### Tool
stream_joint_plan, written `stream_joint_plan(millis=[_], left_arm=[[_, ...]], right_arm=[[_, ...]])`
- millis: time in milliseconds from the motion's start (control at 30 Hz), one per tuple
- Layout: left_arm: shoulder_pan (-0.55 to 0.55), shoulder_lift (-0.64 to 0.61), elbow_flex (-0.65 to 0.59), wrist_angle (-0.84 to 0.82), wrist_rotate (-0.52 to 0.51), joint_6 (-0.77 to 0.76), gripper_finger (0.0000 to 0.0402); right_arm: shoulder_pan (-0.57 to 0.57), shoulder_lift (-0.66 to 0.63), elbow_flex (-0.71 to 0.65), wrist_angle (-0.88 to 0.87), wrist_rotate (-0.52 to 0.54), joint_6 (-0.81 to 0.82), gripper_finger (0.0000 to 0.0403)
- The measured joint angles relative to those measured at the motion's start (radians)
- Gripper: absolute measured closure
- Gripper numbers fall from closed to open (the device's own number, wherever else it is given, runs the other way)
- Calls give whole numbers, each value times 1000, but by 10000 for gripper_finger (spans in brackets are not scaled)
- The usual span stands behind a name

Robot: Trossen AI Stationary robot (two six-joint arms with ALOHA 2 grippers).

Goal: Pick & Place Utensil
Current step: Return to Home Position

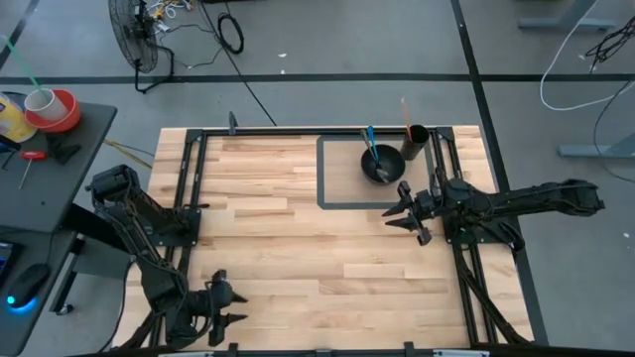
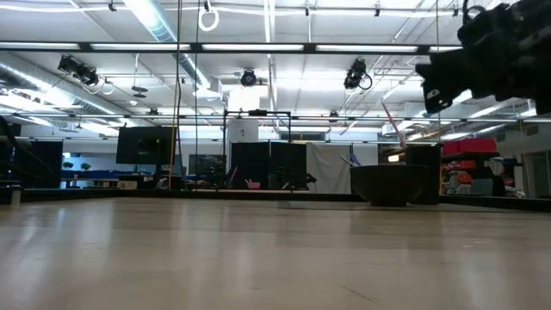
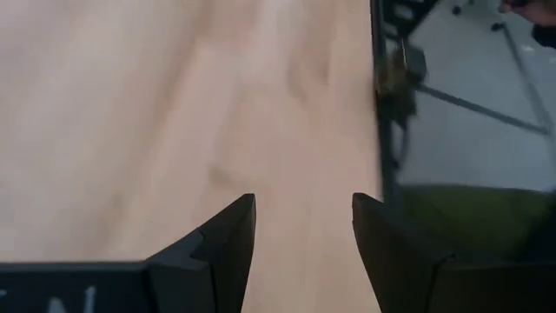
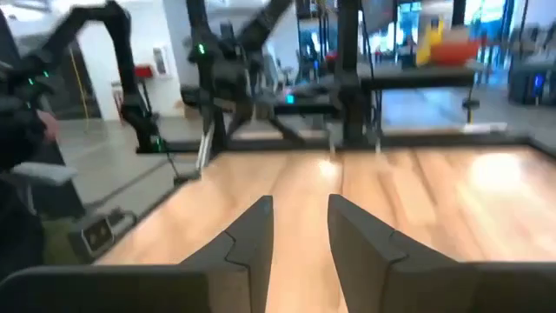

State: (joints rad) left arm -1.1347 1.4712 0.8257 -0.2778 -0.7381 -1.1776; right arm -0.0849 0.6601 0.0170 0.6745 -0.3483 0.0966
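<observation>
At the near edge of the worktop [image 1: 298, 248], the left claw [image 1: 230, 303] sits low and tucked in by its own base, its arm folded back on itself. Its fingers are apart with nothing between them, as the left wrist view shows. It is well apart from every task item, so it adds little risk yet.

Farther back, the right claw [image 1: 402, 210] is close to them. Its arm reaches in from the right side, stretched nearly level above the wood. The claw is raised clear of the surface, and its fingers are spread and empty. It hangs just beside the black bowl [image 1: 397, 169], on the bowl's near side.

The bowl holds the blue fork [image 1: 369, 142] and the black spoon [image 1: 379, 173], and the fork handle juts up over the far rim. Behind the bowl, at the far edge, stands the black cup [image 1: 415, 141]. The orange straw [image 1: 404, 114] leans out of its top.

Everything looks placed, so what remains appears to be the left arm's move toward the middle of the table. The likely fault would be a sweep that swings toward the far edge or dips on the way. A finger or wrist could then catch a handle, nudge the bowl, or knock the tall, narrow cup over and spill the straw. A path well clear of the bowl and cup looks safest.
</observation>
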Motion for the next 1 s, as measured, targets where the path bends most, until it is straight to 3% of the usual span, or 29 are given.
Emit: stream_joint_plan(millis=[167, 300, 533, 667, 800, 900, 1000], left_arm=[[67, 0, 0, -2, -204, 208, 204], [203, 0, 0, 9, -178, 347, 204], [513, 0, -1, 284, 53, 798, 204], [679, 1, -1, 494, 301, 1038, 204], [810, 1, -1, 542, 512, 1139, 204], [878, -24, -45, 563, 545, 1185, 204], [966, -95, -170, 706, 597, 1186, 204]], right_arm=[[0, 0, 0, -54, 18, -1, 289], [0, 0, 0, -61, 18, -1, 289], [0, 0, 0, -61, 18, -1, 289], [0, 0, 0, -61, 18, -1, 289], [0, 0, 0, -61, 18, -1, 289], [0, 0, 0, -61, 18, -1, 289], [0, 0, 0, -61, 18, -1, 289]])
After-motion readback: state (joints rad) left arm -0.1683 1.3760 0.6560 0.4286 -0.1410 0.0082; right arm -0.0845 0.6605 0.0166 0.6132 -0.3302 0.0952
